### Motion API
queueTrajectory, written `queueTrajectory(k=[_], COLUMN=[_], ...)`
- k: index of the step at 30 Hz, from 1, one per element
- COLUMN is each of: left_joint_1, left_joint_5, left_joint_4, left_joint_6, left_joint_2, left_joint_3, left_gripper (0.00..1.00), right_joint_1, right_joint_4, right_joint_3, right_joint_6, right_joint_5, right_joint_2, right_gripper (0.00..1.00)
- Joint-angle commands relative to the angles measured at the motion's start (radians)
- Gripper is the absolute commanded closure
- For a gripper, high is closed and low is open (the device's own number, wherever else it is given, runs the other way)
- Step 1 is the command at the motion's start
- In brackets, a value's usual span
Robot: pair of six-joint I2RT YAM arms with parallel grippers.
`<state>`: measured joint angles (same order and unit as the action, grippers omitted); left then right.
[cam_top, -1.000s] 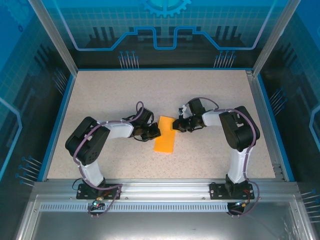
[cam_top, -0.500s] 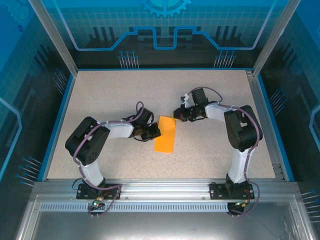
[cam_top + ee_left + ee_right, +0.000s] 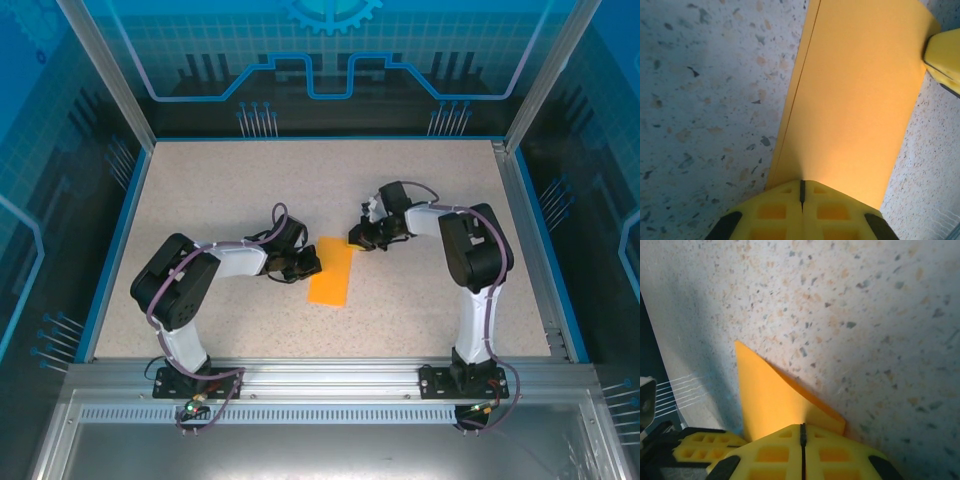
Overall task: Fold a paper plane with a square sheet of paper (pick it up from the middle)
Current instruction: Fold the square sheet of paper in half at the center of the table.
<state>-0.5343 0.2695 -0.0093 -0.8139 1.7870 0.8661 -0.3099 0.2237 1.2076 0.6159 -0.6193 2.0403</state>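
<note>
Left end effector (image 3: 311, 266) and right end effector (image 3: 356, 238), closed, touch orange paper (image 3: 331, 276)

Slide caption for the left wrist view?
Shut left gripper at one end of the folded orange paper, speckled table beneath.

I see a pale speckled desk (image 3: 250, 180) with a blue rim (image 3: 110, 250) along its sides. Translucent blue panels (image 3: 330, 60) printed with grid and circuit patterns enclose it, set in silver metal posts (image 3: 105, 70). A ribbed aluminium rail (image 3: 320, 375) crosses the near edge.
</note>
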Motion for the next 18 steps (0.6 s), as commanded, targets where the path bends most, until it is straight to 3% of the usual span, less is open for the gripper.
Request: queueTrajectory(k=[1, 18], left_joint_1=[-0.011, -0.011], left_joint_5=[-0.019, -0.015], left_joint_4=[-0.07, -0.077], left_joint_6=[-0.015, -0.009], left_joint_2=[0.045, 0.056], left_joint_3=[-0.05, -0.042], left_gripper=[1.0, 1.0], right_joint_1=[0.03, 0.026], right_joint_4=[0.033, 0.005], right_joint_3=[0.061, 0.064], right_joint_6=[-0.004, 0.042], right_joint_5=[-0.064, -0.008], right_joint_2=[-0.073, 0.09], right_gripper=[0.92, 0.95])
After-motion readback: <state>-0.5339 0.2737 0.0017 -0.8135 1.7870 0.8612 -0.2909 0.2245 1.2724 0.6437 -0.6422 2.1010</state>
